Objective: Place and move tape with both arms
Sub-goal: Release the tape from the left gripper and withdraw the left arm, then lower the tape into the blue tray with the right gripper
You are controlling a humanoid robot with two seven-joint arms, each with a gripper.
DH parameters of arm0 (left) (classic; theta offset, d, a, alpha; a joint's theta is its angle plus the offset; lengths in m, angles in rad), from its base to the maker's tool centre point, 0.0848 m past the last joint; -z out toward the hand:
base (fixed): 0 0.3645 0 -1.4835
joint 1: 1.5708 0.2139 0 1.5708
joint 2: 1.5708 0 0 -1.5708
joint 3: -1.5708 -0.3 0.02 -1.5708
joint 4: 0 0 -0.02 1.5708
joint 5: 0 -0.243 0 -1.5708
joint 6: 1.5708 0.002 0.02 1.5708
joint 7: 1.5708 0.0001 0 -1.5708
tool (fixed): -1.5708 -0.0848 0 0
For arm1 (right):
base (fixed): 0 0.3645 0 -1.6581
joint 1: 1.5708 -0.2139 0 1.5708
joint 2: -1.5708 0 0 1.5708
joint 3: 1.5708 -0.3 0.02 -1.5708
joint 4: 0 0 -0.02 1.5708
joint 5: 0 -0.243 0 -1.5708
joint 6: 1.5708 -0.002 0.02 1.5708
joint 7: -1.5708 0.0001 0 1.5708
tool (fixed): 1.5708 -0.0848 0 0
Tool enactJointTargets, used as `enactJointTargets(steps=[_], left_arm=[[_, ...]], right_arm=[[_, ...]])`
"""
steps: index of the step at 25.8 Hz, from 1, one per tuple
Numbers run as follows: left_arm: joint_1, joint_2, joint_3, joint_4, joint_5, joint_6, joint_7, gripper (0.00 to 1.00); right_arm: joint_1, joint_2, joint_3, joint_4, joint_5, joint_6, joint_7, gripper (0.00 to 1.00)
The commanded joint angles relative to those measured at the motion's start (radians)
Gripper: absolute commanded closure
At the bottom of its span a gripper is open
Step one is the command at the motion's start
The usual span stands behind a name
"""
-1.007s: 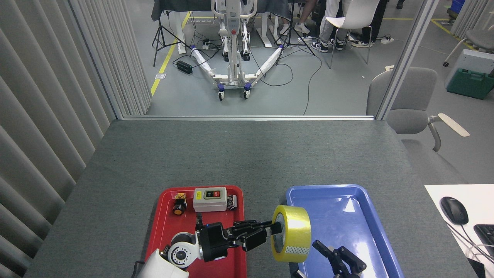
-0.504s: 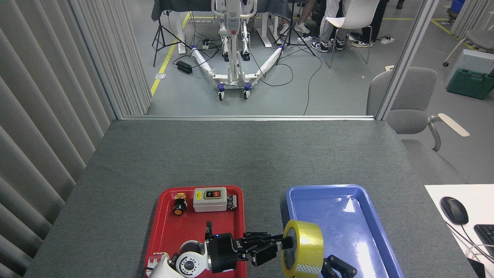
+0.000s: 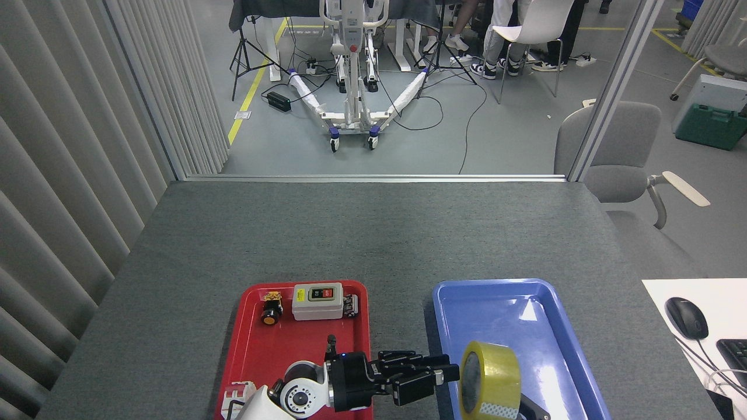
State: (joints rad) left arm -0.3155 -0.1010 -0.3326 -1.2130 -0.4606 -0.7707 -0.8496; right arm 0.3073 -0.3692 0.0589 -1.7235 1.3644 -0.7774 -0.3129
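Right gripper pinching tape [image 3: 490,380] by its rim, upright over blue tray [image 3: 496,291], likely for setting down inside. Right gripper's jaws: closed on the tape.

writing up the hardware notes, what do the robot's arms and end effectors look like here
The left arm has white rounded segments and a round grey and black joint cap. Its end effector is black, with a boxy body, two long fingers, a small blue light on top and a thin black stub sticking up. Only a small black part of the right end effector shows behind the tape.
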Motion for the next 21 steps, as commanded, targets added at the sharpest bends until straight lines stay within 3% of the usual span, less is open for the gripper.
enactJointTargets(steps=[1,5,8,12,15,16,18,21], left_arm=[[-0.011,0.012,0.004,-0.005,-0.007,-0.015,-0.002,0.00],[-0.017,0.018,0.124,-0.011,0.020,-0.015,0.006,0.00],[-0.019,0.063,0.224,-0.028,0.025,-0.015,0.032,0.00],[0.006,0.178,0.326,-0.080,-0.035,-0.015,0.290,0.00],[0.099,0.277,0.343,-0.195,-0.277,-0.015,0.495,0.01],[0.130,0.317,0.343,-0.261,-0.388,0.024,0.558,0.01],[0.223,0.391,0.339,-0.379,-0.616,0.235,0.702,0.01],[0.346,0.383,0.319,-0.482,-0.744,0.582,0.770,0.01]], right_arm=[[0.006,0.003,-0.047,0.009,-0.001,-0.008,-0.021,1.00],[0.006,0.007,-0.086,0.021,-0.005,-0.008,0.035,1.00],[-0.014,0.001,-0.093,0.039,-0.002,0.089,0.196,1.00],[-0.097,-0.010,-0.099,0.035,-0.013,0.271,0.428,1.00],[-0.123,-0.010,-0.113,0.038,-0.014,0.348,0.500,1.00],[-0.137,-0.010,-0.120,0.038,-0.018,0.377,0.522,1.00],[-0.168,0.003,-0.120,0.035,-0.045,0.428,0.586,1.00],[-0.226,-0.001,-0.116,0.035,-0.073,0.454,0.793,1.00]])
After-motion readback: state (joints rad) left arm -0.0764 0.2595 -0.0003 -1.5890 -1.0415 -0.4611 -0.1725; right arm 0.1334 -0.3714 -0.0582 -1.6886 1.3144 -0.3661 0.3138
